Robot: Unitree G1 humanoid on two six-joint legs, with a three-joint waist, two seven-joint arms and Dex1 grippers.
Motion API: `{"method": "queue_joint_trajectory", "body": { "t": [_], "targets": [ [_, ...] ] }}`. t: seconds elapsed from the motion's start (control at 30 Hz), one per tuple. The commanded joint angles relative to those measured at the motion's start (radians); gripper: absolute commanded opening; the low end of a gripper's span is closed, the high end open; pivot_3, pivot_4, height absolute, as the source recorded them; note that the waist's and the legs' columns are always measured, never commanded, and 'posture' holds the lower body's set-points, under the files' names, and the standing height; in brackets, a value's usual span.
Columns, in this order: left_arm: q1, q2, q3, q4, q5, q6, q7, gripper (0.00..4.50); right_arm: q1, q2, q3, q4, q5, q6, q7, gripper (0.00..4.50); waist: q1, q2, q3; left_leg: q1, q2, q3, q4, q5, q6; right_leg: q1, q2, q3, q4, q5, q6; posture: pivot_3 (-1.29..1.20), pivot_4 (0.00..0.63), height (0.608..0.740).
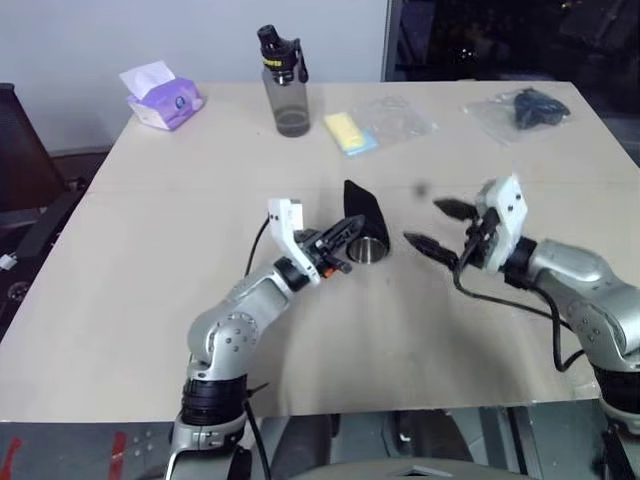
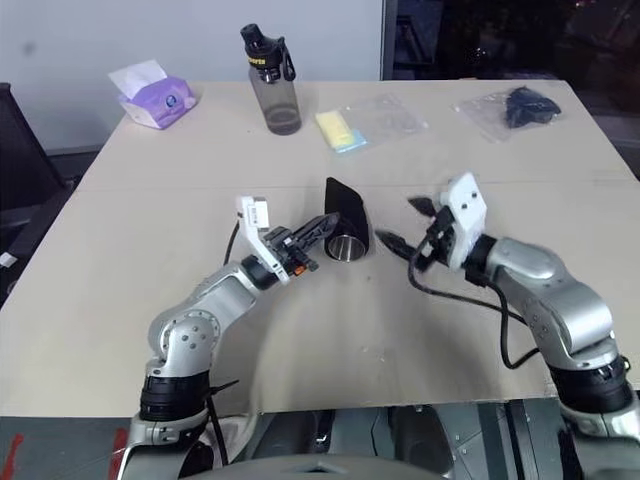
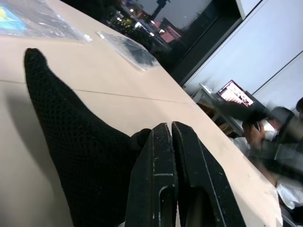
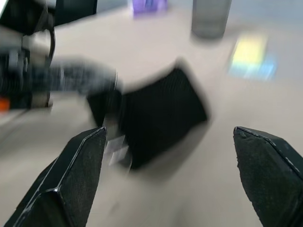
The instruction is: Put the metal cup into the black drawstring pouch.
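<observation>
Cup (image 1: 368, 250) and pouch (image 1: 362, 210) sit together mid-table, the cup lying on its side with its open mouth facing the robot and the black fabric rising behind it; from here it looks as though the cup's far end is already inside the pouch, though I can't be sure how deep. The left gripper (image 1: 340, 238) is pinched shut, its tips at the pouch's edge beside the cup's rim, apparently clamping a fold of fabric. The right gripper (image 1: 437, 226) hangs clear of the table to the cup's right, jaws spread wide with nothing between them. I'd judge the cup light, rigid and slick: polished steel that will roll on its side and slip from a loose pinch, so the better hold is across the rim, one finger inside the hollow and one outside, or squarely across the body. The pouch is soft mesh-like cloth that will sag and close its own mouth unless held taut, so it wants gripping by the hem near the cord. Farther back stand a bottle (image 1: 286, 85), a yellow pack (image 1: 350, 133), a tissue pack (image 1: 162, 97) and a bagged dark item (image 1: 530, 108).
</observation>
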Motion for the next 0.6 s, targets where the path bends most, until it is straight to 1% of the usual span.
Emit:
{"method": "queue_joint_trajectory", "body": {
  "t": [0.03, 0.1, 0.2, 0.33, 0.43, 0.47, 0.53, 0.6],
  "targets": [
    [-0.011, -0.008, -0.001, -0.028, -0.004, -0.014, -0.01, 0.0, -0.027, 0.048, 0.056, -0.008, -0.054, -0.042, -0.004, 4.34, 0.002, 0.0, 0.0, 0.0, 0.0, -0.001, 0.0, 0.0, 0.0, 0.0, 0.0, -0.001, 0.0, 0.001, 0.0, 0.0, 0.15, 0.74],
    [-0.01, -0.011, -0.003, -0.029, -0.005, -0.013, -0.01, 0.0, -0.016, 0.078, 0.086, 0.021, -0.08, -0.057, 0.003, 4.34, 0.004, 0.0, 0.0, -0.001, 0.0, -0.002, 0.0, 0.0, 0.0, 0.0, 0.0, -0.002, 0.0, 0.003, -0.001, 0.0, 0.15, 0.74],
    [-0.011, -0.011, -0.003, -0.029, -0.004, -0.013, -0.012, 0.0, 0.012, 0.119, 0.103, 0.053, -0.074, -0.033, 0.006, 4.34, 0.004, 0.0, 0.0, -0.002, 0.0, -0.002, 0.0, 0.0, 0.0, 0.0, -0.001, -0.001, -0.002, 0.004, -0.001, 0.0, 0.15, 0.74],
    [-0.014, -0.011, -0.001, -0.028, -0.003, -0.015, -0.01, 0.0, 0.035, 0.175, 0.072, 0.072, 0.013, 0.08, -0.007, 4.34, 0.003, 0.0, 0.0, -0.002, 0.0, -0.003, 0.0, 0.0, 0.0, 0.0, -0.002, 0.001, -0.003, 0.004, -0.001, 0.0, 0.15, 0.74],
    [-0.012, -0.011, -0.001, -0.031, -0.004, -0.014, -0.008, 0.0, 0.037, 0.196, 0.054, 0.075, 0.041, 0.12, -0.016, 4.34, 0.002, 0.0, 0.0, -0.002, 0.0, -0.004, 0.0, 0.0, 0.0, 0.0, -0.001, 0.0, -0.003, 0.004, -0.001, 0.0, 0.15, 0.74],
    [-0.011, -0.011, -0.001, -0.032, -0.005, -0.013, -0.008, 0.0, 0.037, 0.201, 0.05, 0.074, 0.048, 0.132, -0.022, 3.82, 0.002, 0.0, 0.0, -0.002, 0.0, -0.003, 0.0, 0.0, 0.0, 0.0, -0.001, 0.0, -0.003, 0.004, -0.002, 0.0, 0.15, 0.74],
    [-0.009, -0.012, -0.001, -0.034, -0.007, -0.011, -0.006, 0.0, 0.037, 0.201, 0.051, 0.073, 0.044, 0.147, -0.024, 3.03, 0.002, 0.0, 0.0, -0.002, 0.0, -0.003, 0.0, 0.0, 0.0, 0.0, -0.001, -0.001, -0.002, 0.003, -0.003, 0.0, 0.15, 0.74],
    [-0.008, -0.013, -0.002, -0.036, -0.006, -0.011, -0.005, 0.0, 0.038, 0.207, 0.05, 0.073, 0.039, 0.151, -0.027, 2.03, 0.002, 0.0, 0.0, -0.002, 0.0, -0.003, 0.0, 0.0, 0.0, 0.0, -0.001, -0.001, -0.002, 0.003, -0.003, 0.0, 0.15, 0.74]
  ]
}}
